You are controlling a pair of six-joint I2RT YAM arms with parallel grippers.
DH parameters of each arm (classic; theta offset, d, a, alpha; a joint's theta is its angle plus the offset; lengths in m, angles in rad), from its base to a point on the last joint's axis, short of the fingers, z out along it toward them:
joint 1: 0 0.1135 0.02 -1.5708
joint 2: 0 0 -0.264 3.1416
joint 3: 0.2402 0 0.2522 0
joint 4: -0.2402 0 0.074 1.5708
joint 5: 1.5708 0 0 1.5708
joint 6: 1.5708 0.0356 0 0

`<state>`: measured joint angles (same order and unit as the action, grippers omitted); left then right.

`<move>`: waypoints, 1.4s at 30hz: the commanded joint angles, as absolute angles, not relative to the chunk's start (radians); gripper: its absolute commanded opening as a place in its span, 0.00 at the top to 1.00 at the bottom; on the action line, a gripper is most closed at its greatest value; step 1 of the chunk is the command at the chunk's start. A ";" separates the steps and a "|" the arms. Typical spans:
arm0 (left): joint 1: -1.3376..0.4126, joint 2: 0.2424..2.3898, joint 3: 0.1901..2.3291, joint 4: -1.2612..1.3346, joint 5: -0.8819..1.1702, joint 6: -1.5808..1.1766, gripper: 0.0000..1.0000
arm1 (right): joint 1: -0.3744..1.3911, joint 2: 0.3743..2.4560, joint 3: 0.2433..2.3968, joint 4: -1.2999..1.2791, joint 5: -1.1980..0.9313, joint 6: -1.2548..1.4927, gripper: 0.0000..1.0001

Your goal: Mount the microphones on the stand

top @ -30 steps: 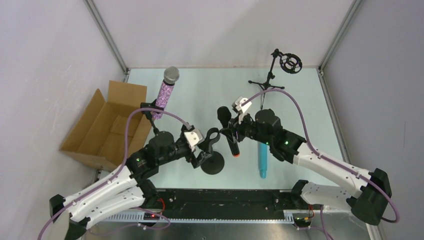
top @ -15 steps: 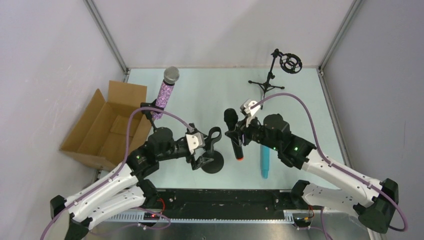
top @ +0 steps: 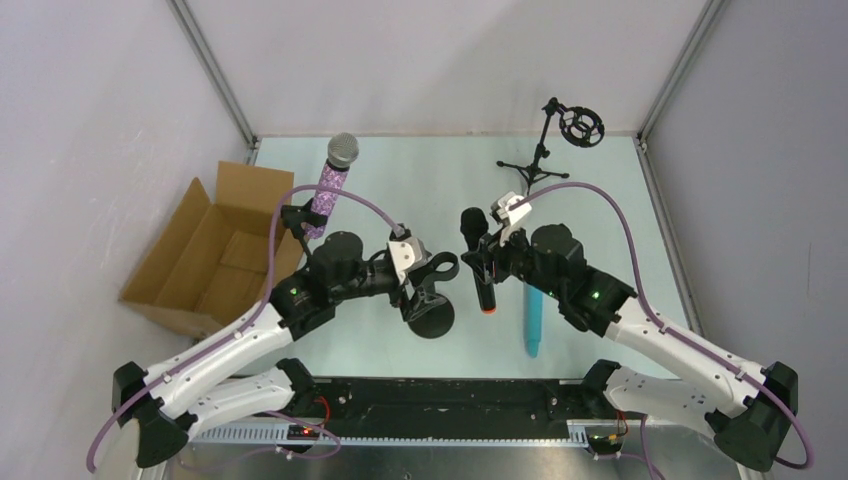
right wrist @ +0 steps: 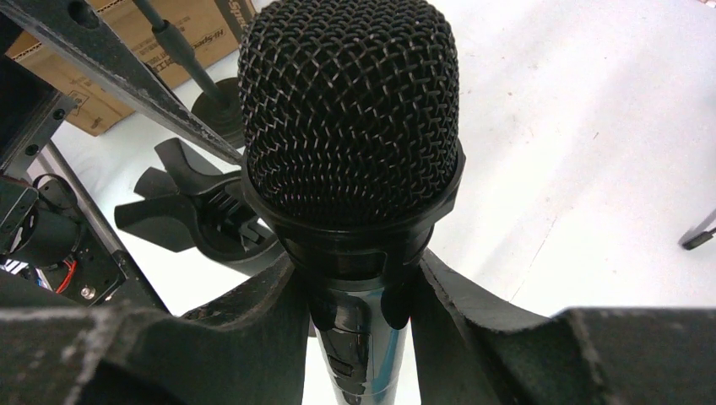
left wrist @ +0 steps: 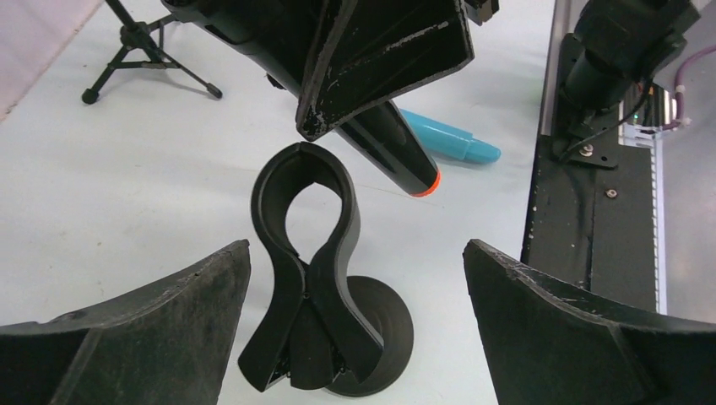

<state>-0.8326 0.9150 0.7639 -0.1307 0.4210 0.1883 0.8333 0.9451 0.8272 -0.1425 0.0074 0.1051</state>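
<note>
The right tool (top: 484,265) is clamped on the body of the black microphone (top: 486,293) just below its mesh head. It holds the microphone above the counter (top: 400,180), orange-red end toward the near side, just right of the round-base clip stand (top: 432,318). The left tool (left wrist: 356,249) is spread wide, with one finger on either side of that stand's black clip and neither touching it. The purple glitter microphone (top: 332,190) sits tilted in a clip at far left beside the cardboard box (top: 210,255), and the light blue microphone (top: 531,320) lies flat on the counter at near right.
</note>
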 commanded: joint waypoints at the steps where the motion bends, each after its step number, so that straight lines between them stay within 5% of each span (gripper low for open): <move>1: -0.858 0.918 0.802 -0.101 0.344 0.192 0.01 | 0.831 0.934 0.859 -0.077 0.011 0.125 1.00; 9: -0.858 0.901 0.783 -0.121 0.349 0.291 0.01 | 0.787 0.860 0.848 -0.122 0.011 0.126 1.00; 17: -0.858 0.817 0.739 -0.138 0.139 0.134 0.00 | 0.739 0.841 0.847 -0.116 -0.051 0.137 1.00; 32: -0.852 0.799 0.644 -0.068 0.243 0.152 0.00 | 0.735 0.792 0.945 -0.076 -0.059 0.123 1.00; 42: -0.777 0.826 0.643 -0.037 0.413 0.156 0.30 | 0.853 0.840 1.063 0.220 -0.053 0.032 1.00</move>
<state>-0.7959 0.8253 0.6487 -0.0853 0.3183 0.1566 0.8207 0.7986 0.9913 0.0006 -0.0521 0.0761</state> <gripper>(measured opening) 0.746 0.453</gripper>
